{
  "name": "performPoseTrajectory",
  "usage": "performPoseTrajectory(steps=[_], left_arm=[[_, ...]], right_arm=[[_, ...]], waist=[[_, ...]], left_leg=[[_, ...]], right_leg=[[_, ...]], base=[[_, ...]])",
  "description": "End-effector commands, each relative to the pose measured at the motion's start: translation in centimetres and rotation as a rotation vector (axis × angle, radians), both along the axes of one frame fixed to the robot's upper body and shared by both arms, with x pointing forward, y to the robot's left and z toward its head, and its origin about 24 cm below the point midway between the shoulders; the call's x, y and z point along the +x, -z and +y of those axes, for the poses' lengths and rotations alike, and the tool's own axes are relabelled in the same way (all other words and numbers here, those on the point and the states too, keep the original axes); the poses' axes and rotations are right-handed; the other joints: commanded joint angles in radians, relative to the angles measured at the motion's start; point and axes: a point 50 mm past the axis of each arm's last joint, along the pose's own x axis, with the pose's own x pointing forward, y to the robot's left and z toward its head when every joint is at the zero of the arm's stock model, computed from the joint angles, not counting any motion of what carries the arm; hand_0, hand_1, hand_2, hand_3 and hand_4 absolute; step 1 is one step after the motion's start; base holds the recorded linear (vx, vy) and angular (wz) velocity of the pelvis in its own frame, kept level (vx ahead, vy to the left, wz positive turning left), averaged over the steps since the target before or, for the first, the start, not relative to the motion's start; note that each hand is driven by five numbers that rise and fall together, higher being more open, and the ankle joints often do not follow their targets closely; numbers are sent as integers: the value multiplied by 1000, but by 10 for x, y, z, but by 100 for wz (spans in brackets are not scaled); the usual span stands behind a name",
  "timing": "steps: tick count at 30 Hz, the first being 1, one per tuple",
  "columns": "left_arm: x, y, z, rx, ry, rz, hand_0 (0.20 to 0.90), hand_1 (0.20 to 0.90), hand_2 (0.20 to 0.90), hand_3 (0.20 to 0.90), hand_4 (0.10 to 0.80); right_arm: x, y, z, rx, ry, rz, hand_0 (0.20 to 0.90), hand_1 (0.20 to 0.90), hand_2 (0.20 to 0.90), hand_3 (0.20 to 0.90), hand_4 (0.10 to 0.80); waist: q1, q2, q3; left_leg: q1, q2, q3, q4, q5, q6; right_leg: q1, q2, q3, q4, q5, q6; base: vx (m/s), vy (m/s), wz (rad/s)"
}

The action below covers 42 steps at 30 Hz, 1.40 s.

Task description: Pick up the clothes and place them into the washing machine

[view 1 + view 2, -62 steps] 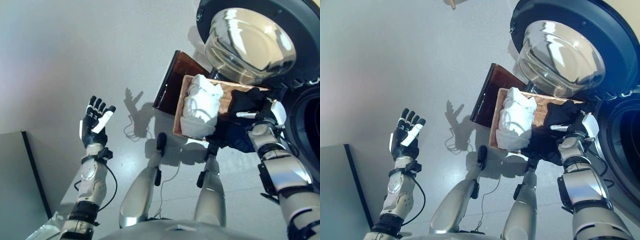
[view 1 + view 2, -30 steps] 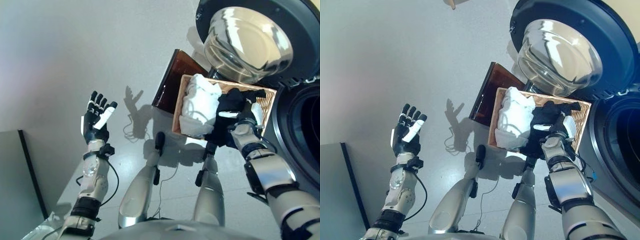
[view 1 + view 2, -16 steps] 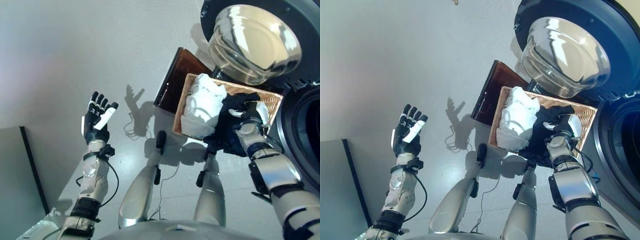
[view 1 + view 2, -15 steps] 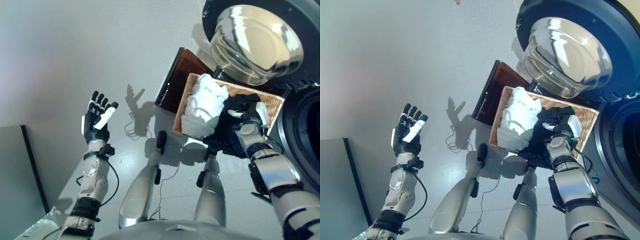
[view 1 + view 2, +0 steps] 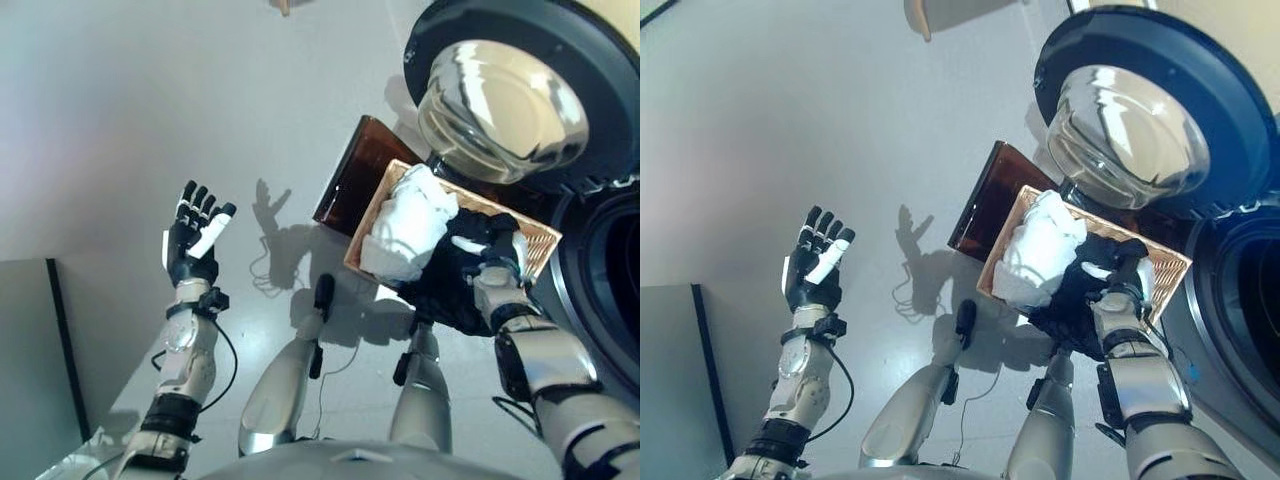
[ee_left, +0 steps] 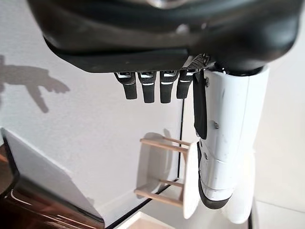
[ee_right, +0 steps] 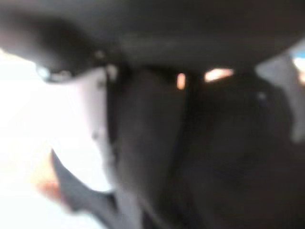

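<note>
A wicker basket stands on the floor in front of the washing machine's open drum. In its left part lies a bunched white cloth. Beside that, a dark garment spills over the basket's near edge. My right hand rests on this dark garment, its fingers and white-covered thumb curled into the fabric. The right wrist view shows dark cloth pressed close against the hand. Far off to the left my left hand is raised, open and holding nothing, its fingers straight.
The round washer door with its glass bowl hangs open above the basket. A brown panel leans at the basket's left side. A grey cabinet edge lies at lower left. A wooden stool stands further off.
The right hand has shifted left from the basket's right side to its middle, with the dark garment moving along. The whole view has shifted slightly. The left hand has stayed raised.
</note>
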Motion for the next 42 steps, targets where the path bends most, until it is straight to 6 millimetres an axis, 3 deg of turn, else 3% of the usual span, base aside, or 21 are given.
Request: performPoseTrajectory(steps=[1, 3, 6, 12, 21, 30, 36, 39, 42], left_arm=[[-11, -19, 29, 65, -119, -120, 900, 900, 900, 900, 800], [-12, -18, 31, 66, -126, -117, 900, 900, 900, 900, 800], [-14, -11, 33, 33, -137, -92, 900, 900, 900, 900, 800], [-18, -1, 33, -17, -162, -55, 900, 900, 900, 900, 800], [-23, 5, 32, -47, -176, -39, 900, 900, 900, 900, 800], [-22, 4, 22, -54, -122, -53, 900, 900, 900, 900, 800], [-24, 1, 18, -38, -77, -73, 900, 900, 900, 900, 800], [-27, 1, 13, -41, -36, -82, 900, 900, 900, 900, 800], [-28, 3, 9, -41, -10, -74, 900, 900, 900, 900, 800]], right_arm=[[-5, -26, -28, 92, 175, -289, 200, 200, 200, 200, 300], [-7, -31, -33, 151, 225, -373, 200, 200, 200, 200, 300], [-7, -48, -38, 402, 355, -742, 200, 200, 200, 200, 300], [-22, -45, -26, 637, 423, -1107, 200, 200, 200, 200, 300], [-42, -40, -28, 748, 638, -1385, 200, 200, 200, 200, 300], [-42, -43, -43, 748, 801, -1399, 200, 200, 200, 200, 300], [-40, -74, -76, 691, 838, -1416, 200, 200, 200, 200, 300], [-39, -115, -100, 636, 830, -1483, 200, 200, 200, 200, 300], [-41, -139, -112, 578, 822, -1499, 200, 200, 200, 200, 300]], waist=[[-18, -9, -50], [-20, -10, -51], [-36, -13, -59], [-63, -24, -87], [-73, -18, -114], [-68, 29, -92], [-54, 78, -80], [-38, 118, -83], [-33, 138, -84]], left_leg=[[24, -12, 16, -12, -68, -76], [25, -12, 19, -12, -65, -75], [42, -7, 26, -12, -76, -76], [66, -4, 24, -12, -83, -80], [79, -9, 17, -12, -88, -77], [64, -13, 34, -12, -92, -76], [35, -28, 45, -12, -92, -77], [8, -39, 54, -12, -90, -80], [-11, -45, 60, -12, -89, -84]], right_leg=[[8, -30, 39, 101, -89, 13], [8, -29, 41, 97, -82, 13], [18, -24, 47, 92, -92, 12], [45, -21, 44, 91, -97, 9], [58, -21, 45, 83, -96, 11], [21, -22, 67, 87, -98, 12], [-18, -36, 84, 98, -95, 16], [-56, -47, 97, 98, -88, 19], [-83, -53, 108, 100, -83, 21]], base=[[-5, -6, -13], [-8, -3, -12], [10, -26, -9], [31, -23, 1], [23, -9, 0], [-3, 28, -10], [-6, 48, -6], [6, 73, -9], [17, 38, -5]])
